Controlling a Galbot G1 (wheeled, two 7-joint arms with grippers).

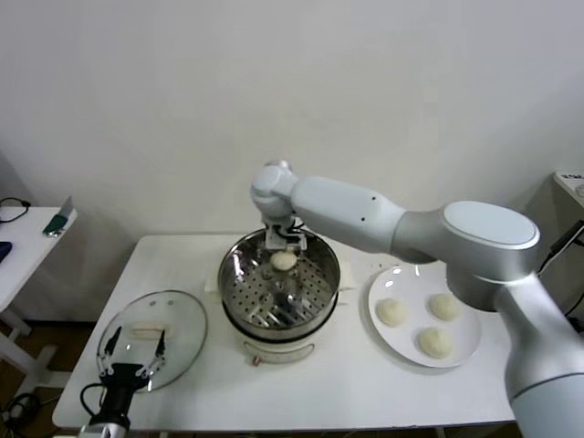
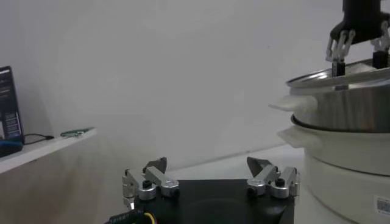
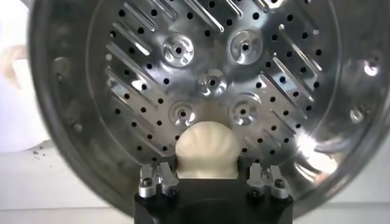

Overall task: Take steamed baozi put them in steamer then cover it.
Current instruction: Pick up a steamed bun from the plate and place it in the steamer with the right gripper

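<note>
The shiny steamer [image 1: 321, 290] stands mid-table on its white base. My right gripper [image 1: 284, 245] reaches down into its back part, fingers opening on both sides of one cream-white baozi [image 1: 284, 261]. In the right wrist view that baozi [image 3: 207, 146] sits between the fingers of the right gripper [image 3: 207, 167], low over the perforated basket floor [image 3: 213, 79]. Three more baozi [image 1: 391, 312] [image 1: 445, 307] [image 1: 435, 342] lie on the white plate [image 1: 467, 354]. The glass cover [image 1: 187, 315] lies flat at the front left. My left gripper [image 1: 132, 354] [image 2: 207, 164] hovers open over its near edge.
The steamer wall [image 2: 347, 109] shows close beside the left gripper, with the right gripper [image 2: 359, 58] at its rim. A side table [image 1: 23, 242] with small items stands at the far left. A white wall runs behind the table.
</note>
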